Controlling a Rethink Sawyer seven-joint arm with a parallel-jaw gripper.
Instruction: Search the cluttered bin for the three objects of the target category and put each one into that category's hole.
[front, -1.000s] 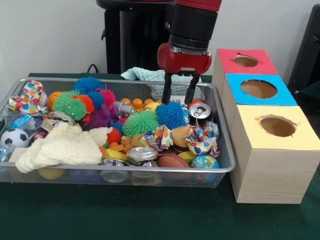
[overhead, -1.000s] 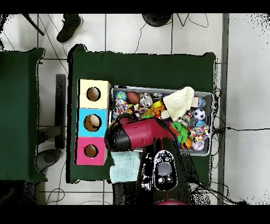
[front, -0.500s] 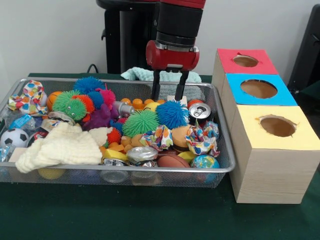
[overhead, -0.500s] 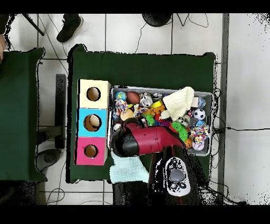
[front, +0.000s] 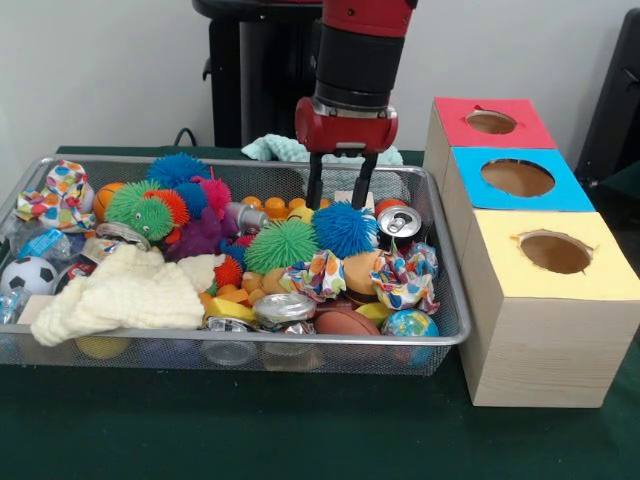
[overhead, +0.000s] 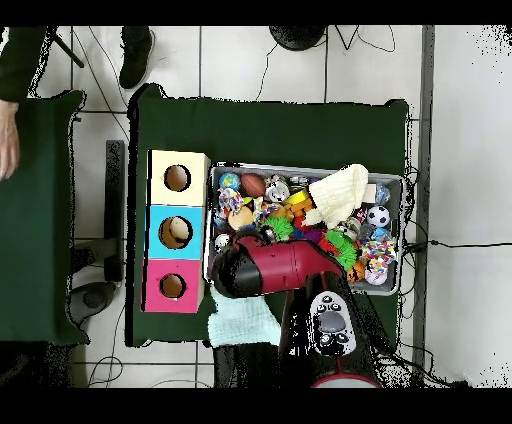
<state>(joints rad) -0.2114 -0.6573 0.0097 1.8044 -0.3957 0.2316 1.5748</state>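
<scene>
Descent has continued: your gripper (front: 337, 203), jaws spread and empty, has edged sideways and hangs at the wire bin's (front: 452, 335) far side just behind the blue spiky ball (front: 345, 229), so none gets sorted yet.

Plain pale wall (front: 100, 70) behind, evenly lit. Dark green table covering (front: 300, 430) below. Seen from overhead: white tiled floor (overhead: 260, 60) with dark grout lines, black cables (overhead: 300, 60) trailing across. Second green-topped table (overhead: 40, 220) alongside, apart from the main one. Person's sleeve and hand (overhead: 10, 150) at that table's edge, dark shoe (overhead: 135, 55) on the tiles nearby.
</scene>
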